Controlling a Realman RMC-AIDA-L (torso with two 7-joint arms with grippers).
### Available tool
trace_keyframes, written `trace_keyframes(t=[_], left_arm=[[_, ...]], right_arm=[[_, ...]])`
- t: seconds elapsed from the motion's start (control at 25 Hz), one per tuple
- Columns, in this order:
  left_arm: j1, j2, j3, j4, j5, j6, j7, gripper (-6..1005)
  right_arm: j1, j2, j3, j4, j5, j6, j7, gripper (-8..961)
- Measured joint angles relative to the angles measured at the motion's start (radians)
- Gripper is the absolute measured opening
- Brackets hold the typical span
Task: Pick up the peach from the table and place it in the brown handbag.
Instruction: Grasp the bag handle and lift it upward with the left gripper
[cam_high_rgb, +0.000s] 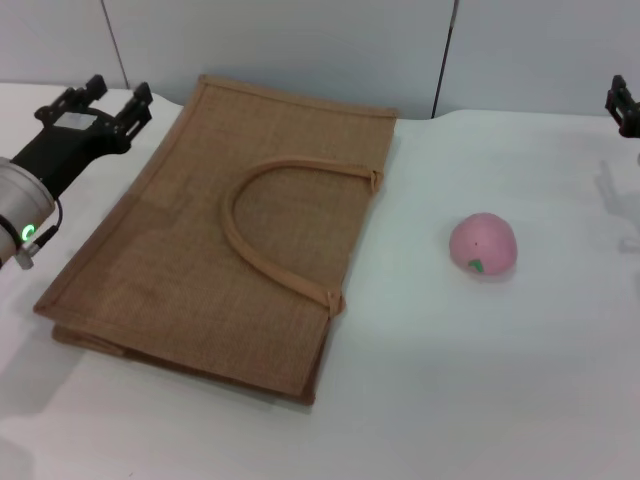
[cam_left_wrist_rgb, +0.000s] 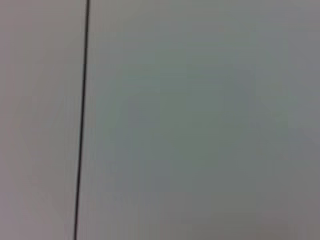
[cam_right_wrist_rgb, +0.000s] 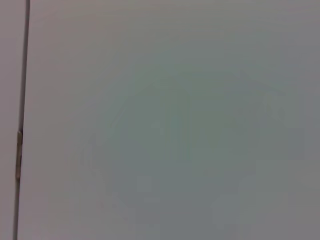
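You have the white tabletop (cam_high_rgb: 480, 400) filling the head view, smooth and matte, meeting pale wall panels (cam_high_rgb: 300, 40) at the back. Only the head view shows any of the work; both wrist views give you a flat grey-white surface crossed by one thin dark seam (cam_left_wrist_rgb: 82, 120) and nothing else, with no claw fingers in them.

The brown handbag (cam_high_rgb: 180, 250) lies flat on the tabletop, left of centre, set at a slant. It is coarse woven jute, rectangular, with lighter tan trim along its edges. One curved loop handle (cam_high_rgb: 255, 215) lies flat on the top face, both ends stitched near the bag's right edge. No label or writing reads on it.

The left claw (cam_high_rgb: 112, 100) sits at the far left, just beside the bag's far-left corner, black, its two fingers standing apart with nothing between them. A green light glows on the grey arm segment behind it.

The peach (cam_high_rgb: 483, 244) rests on the tabletop to the right of the bag, well apart from it: a round pink ball with a small green leaf mark low on its front.

The right claw (cam_high_rgb: 624, 106) shows only as a black sliver at the right edge; you cannot tell its finger state.
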Motion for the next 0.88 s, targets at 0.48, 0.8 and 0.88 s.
trace_keyframes(t=[0.48,0.8,0.88], left_arm=[[-0.091,0.138,0.000,0.013,0.514,0.092,-0.442,647],[-0.082,0.165,-0.008,0.292,0.952,0.082,-0.814,648],[-0.081,0.166,-0.015,0.373,1.069,0.082,-0.919,647]], right_arm=[[-0.001,0.000,-0.001,-0.003,0.000,0.008,-0.001,675],[0.001,0.000,-0.002,-0.005,0.000,0.027,-0.001,675],[0.001,0.000,-0.003,-0.005,0.000,0.027,-0.001,675]])
